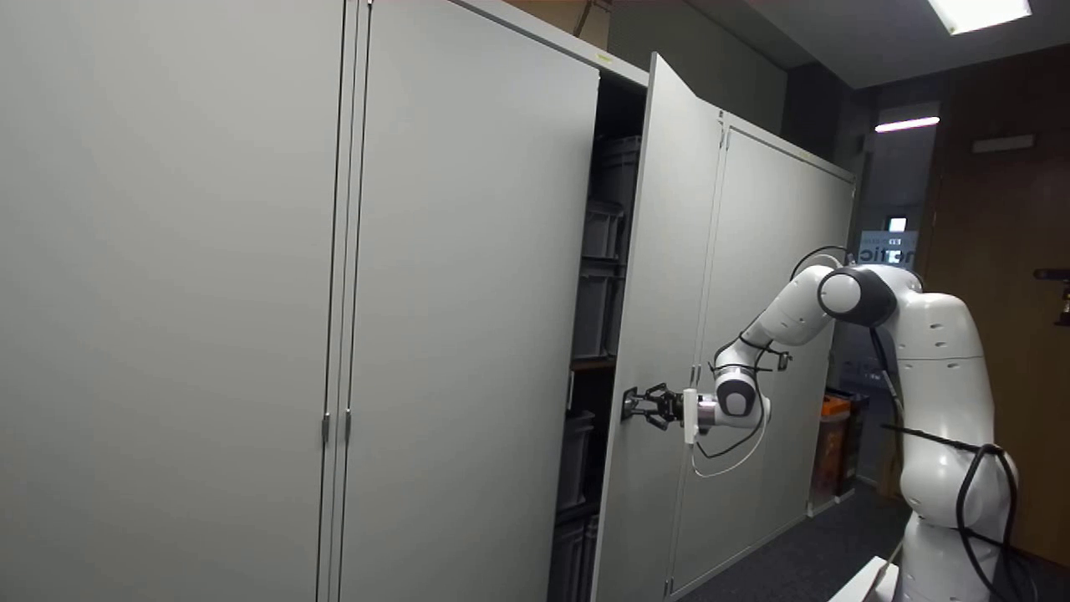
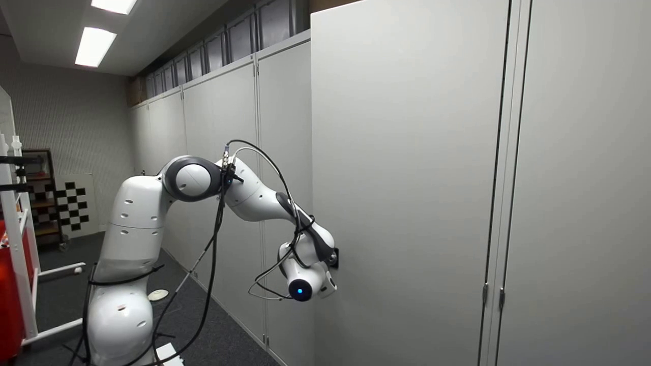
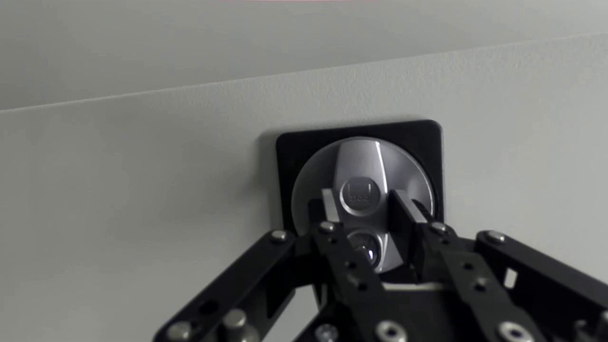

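My gripper [image 3: 363, 204] has its two black fingers on either side of the raised central ridge of a round silver handle [image 3: 360, 159] on a square black plate. The fingers sit close against the ridge, which fills the gap between them. The handle is fixed near the edge of a tall light-grey cabinet door [image 1: 669, 209]. In an exterior view the gripper [image 1: 648, 404] meets the door side-on, and the door stands partly open. The door also shows in another exterior view [image 2: 407, 152], where the wrist hides the fingers and only part of the handle plate [image 2: 334, 258] shows.
Grey crates [image 1: 592, 313] stand on shelves inside the opening. Closed cabinet doors [image 1: 476, 293] flank it. An orange bin [image 1: 829, 443] stands beyond. A white frame [image 2: 18, 244] stands behind the arm. Loose cables [image 2: 216, 239] hang along the arm.
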You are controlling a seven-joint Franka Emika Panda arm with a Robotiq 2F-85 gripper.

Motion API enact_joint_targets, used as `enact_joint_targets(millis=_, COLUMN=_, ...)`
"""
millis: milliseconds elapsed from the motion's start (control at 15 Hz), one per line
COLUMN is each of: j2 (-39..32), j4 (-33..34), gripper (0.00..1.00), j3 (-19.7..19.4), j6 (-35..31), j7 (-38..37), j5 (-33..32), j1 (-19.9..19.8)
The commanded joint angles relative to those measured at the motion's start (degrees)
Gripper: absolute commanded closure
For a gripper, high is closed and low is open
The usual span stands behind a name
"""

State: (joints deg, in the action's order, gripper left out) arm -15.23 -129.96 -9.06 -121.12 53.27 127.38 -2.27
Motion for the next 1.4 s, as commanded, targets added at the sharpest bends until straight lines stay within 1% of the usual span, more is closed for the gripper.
enact_joint_targets(millis=0, j2=5.9, j4=-5.4, gripper=0.92, j3=-0.8, j6=4.3, j7=0.4, j5=-2.0, j1=-1.9)
enact_joint_targets(millis=1333, j2=12.2, j4=-12.3, gripper=0.92, j3=-2.6, j6=6.3, j7=-0.2, j5=-7.4, j1=-5.2)
